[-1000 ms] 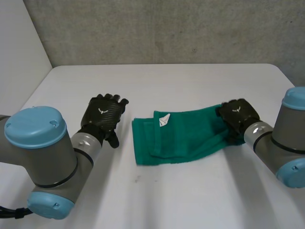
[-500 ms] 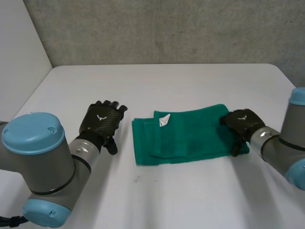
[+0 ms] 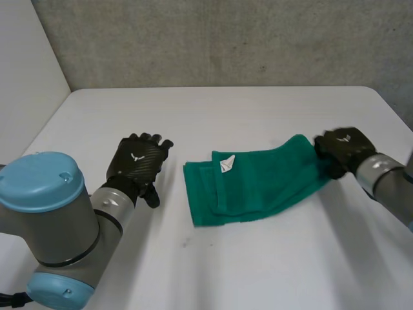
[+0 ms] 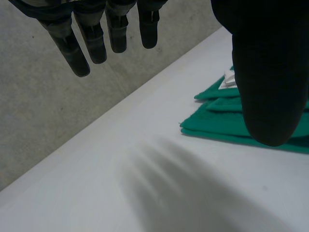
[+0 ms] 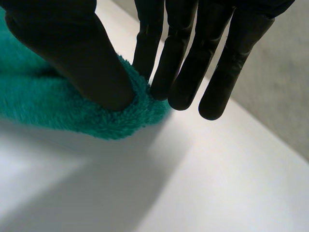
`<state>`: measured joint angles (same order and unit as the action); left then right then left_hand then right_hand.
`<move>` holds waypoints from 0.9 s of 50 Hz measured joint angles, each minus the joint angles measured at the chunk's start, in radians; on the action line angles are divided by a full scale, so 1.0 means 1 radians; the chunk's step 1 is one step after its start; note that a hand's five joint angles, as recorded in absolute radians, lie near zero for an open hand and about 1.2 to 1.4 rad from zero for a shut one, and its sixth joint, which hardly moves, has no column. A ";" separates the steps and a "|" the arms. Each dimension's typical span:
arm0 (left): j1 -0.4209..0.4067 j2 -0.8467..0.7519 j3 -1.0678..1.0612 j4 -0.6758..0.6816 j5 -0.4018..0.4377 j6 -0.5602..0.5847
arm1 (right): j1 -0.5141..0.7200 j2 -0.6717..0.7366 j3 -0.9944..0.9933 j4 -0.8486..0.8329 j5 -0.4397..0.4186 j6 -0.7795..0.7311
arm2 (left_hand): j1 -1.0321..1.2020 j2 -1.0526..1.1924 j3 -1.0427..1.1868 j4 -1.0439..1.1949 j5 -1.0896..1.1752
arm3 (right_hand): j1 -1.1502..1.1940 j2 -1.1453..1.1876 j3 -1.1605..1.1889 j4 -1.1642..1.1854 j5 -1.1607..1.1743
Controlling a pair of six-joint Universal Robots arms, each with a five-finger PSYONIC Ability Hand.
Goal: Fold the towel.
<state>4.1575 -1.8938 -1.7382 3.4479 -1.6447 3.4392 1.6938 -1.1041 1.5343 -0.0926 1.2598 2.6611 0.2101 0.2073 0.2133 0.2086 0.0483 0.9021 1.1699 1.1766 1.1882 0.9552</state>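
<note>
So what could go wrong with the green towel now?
The right hand pinches just the end of the towel between thumb and fingers, so the cloth might slip out. The left hand hovers open beside the other end, not touching it, so nothing holds that end down; a pull could drag the whole towel or undo its fold.

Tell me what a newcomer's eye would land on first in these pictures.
The bright green towel, partly folded with a white tag showing, lies in the middle of the white table. The right hand pinches the towel's right end between thumb and fingers, and that end is raised off the surface. The left hand hangs open beside the towel's other end, holding nothing.
</note>
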 measured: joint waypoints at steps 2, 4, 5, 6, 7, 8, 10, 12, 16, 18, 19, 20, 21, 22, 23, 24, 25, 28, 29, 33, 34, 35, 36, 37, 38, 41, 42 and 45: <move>0.000 0.010 -0.002 0.000 0.000 0.000 | 0.067 -0.010 -0.035 0.008 -0.002 0.007 | 0.000 0.000 0.000 0.000 0.000 | 0.000 0.000 0.000 0.000 0.000; 0.000 0.010 -0.002 0.000 0.000 0.000 | 0.067 -0.010 -0.035 0.008 -0.002 0.007 | 0.000 0.000 0.000 0.000 0.000 | 0.000 0.000 0.000 0.000 0.000; 0.000 0.024 -0.007 -0.001 -0.001 0.000 | 0.166 -0.013 -0.078 0.023 -0.004 0.010 | 0.000 0.000 0.000 0.000 0.000 | 0.000 0.000 0.000 0.000 0.017; 0.000 0.027 -0.009 -0.001 -0.001 0.000 | 0.191 -0.013 -0.088 0.027 -0.005 0.009 | 0.000 0.000 0.000 0.000 0.000 | 0.000 0.000 0.000 0.000 0.018; 0.000 0.027 -0.009 -0.001 -0.001 0.000 | 0.191 -0.013 -0.088 0.027 -0.005 0.009 | 0.000 0.000 0.000 0.000 0.000 | 0.000 0.000 0.000 0.000 0.018; 0.001 0.034 -0.013 0.000 -0.001 0.000 | 0.262 -0.008 -0.111 0.036 -0.010 0.008 | 0.000 0.000 0.000 0.000 0.000 | 0.000 0.000 0.000 0.000 0.018; 0.003 0.041 -0.017 0.000 -0.001 -0.001 | 0.322 0.003 -0.128 0.043 -0.015 0.005 | 0.000 0.000 0.000 0.000 0.000 | 0.014 0.002 0.000 0.000 0.020; 0.007 0.047 -0.021 0.000 -0.002 -0.001 | 0.408 0.036 -0.147 0.050 -0.034 -0.005 | 0.000 0.000 0.000 0.000 0.000 | 0.014 0.006 0.000 0.000 0.020; 0.012 0.050 -0.020 0.002 -0.002 -0.003 | 0.488 0.088 -0.165 0.054 -0.068 -0.029 | 0.000 0.000 0.000 0.000 0.000 | 0.014 0.006 0.000 0.000 0.020; 0.013 0.051 -0.017 0.003 -0.002 -0.006 | 0.510 0.110 -0.173 0.055 -0.078 -0.043 | 0.000 0.000 0.000 0.000 0.000 | 0.013 0.006 0.000 -0.001 0.021; 0.013 0.050 -0.011 0.004 -0.001 -0.011 | 0.523 0.129 -0.183 0.057 -0.081 -0.057 | 0.000 0.000 0.000 0.000 0.000 | -0.171 -0.209 -0.193 -0.197 -0.160; 0.013 0.050 -0.007 0.005 -0.001 -0.014 | 0.527 0.135 -0.188 0.057 -0.081 -0.062 | 0.000 0.000 0.000 0.000 0.000 | -0.239 -0.292 -0.276 -0.280 -0.239; 0.011 0.048 0.005 0.006 0.000 -0.023 | 0.531 0.147 -0.197 0.058 -0.071 -0.069 | 0.000 0.000 0.000 0.000 0.000 | -0.349 -0.465 -0.447 -0.452 -0.404; 0.010 0.046 0.017 0.007 0.000 -0.031 | 0.531 0.150 -0.201 0.058 -0.060 -0.070 | 0.000 0.000 0.000 0.000 0.000 | -0.546 -0.692 -0.693 -0.698 -0.651; 0.008 0.044 0.027 0.007 0.000 -0.038 | 0.531 0.151 -0.204 0.059 -0.049 -0.068 | 0.000 0.000 0.000 0.000 0.000 | -0.616 -0.795 -0.796 -0.788 -0.736; 0.006 0.040 0.040 0.008 0.000 -0.047 | 0.530 0.150 -0.205 0.059 -0.036 -0.064 | 0.000 0.000 0.000 0.000 0.000 | -0.666 -0.864 -0.869 -0.878 -0.818; 0.000 0.032 0.062 0.008 0.000 -0.063 | 0.523 0.140 -0.207 0.059 -0.004 -0.047 | 0.000 0.000 0.000 0.000 0.000 | -0.700 -0.930 -0.944 -0.950 -0.883; -0.022 0.005 0.114 0.006 0.000 -0.101 | 0.501 0.103 -0.201 0.059 0.050 0.004 | 0.000 0.000 0.000 0.000 0.000 | -0.704 -0.949 -0.966 -0.963 -0.897; -0.032 -0.007 0.134 0.003 0.000 -0.114 | 0.493 0.092 -0.198 0.058 0.061 0.020 | 0.000 0.000 0.000 0.000 0.000 | -0.704 -0.950 -0.967 -0.963 -0.897; -0.085 -0.074 0.229 -0.020 0.001 -0.171 | 0.433 0.033 -0.178 0.061 0.087 0.129 | 0.000 0.000 0.000 0.000 0.000 | -0.704 -0.950 -0.967 -0.963 -0.897; -0.101 -0.100 0.262 -0.033 0.002 -0.189 | 0.416 0.022 -0.174 0.064 0.084 0.159 | 0.000 0.000 0.000 0.000 0.000 | -0.704 -0.950 -0.967 -0.963 -0.897; -0.110 -0.116 0.280 -0.041 0.002 -0.200 | 0.403 0.016 -0.171 0.068 0.080 0.178 | 0.000 0.000 0.000 0.000 0.000 | -0.704 -0.950 -0.967 -0.963 -0.897; -0.126 -0.146 0.314 -0.059 0.002 -0.220 | 0.393 0.013 -0.169 0.071 0.075 0.193 | 0.000 0.000 0.000 0.000 0.000 | -0.704 -0.950 -0.967 -0.963 -0.897; -0.137 -0.170 0.339 -0.073 0.002 -0.235 | 0.370 0.011 -0.168 0.084 0.061 0.220 | 0.000 0.000 0.000 0.000 0.000 | -0.704 -0.950 -0.967 -0.963 -0.897; -0.145 -0.191 0.361 -0.087 0.003 -0.247 | 0.355 0.016 -0.169 0.096 0.051 0.233 | 0.000 0.000 0.000 0.000 0.000 | -0.704 -0.950 -0.967 -0.963 -0.897; -0.167 -0.265 0.426 -0.137 0.003 -0.286 | 0.324 0.045 -0.179 0.129 0.027 0.251 | 0.000 0.000 0.000 0.000 0.000 | -0.704 -0.950 -0.967 -0.963 -0.897; -0.172 -0.286 0.443 -0.152 0.003 -0.295 | 0.318 0.056 -0.182 0.138 0.022 0.253 | 0.000 0.000 0.000 0.000 0.000 | -0.704 -0.950 -0.967 -0.963 -0.897; -0.183 -0.354 0.493 -0.205 -0.001 -0.321 | 0.301 0.112 -0.211 0.176 0.010 0.247 | 0.000 0.000 0.000 0.000 0.000 | -0.704 -0.950 -0.967 -0.963 -0.897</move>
<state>3.9748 -2.2477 -1.2447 3.2427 -1.6453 3.1186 1.9948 -0.9919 1.3231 0.0833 1.2702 2.9077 0.2102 0.2073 0.2133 0.2085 0.0483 0.1977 0.2199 0.2097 0.2249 0.0582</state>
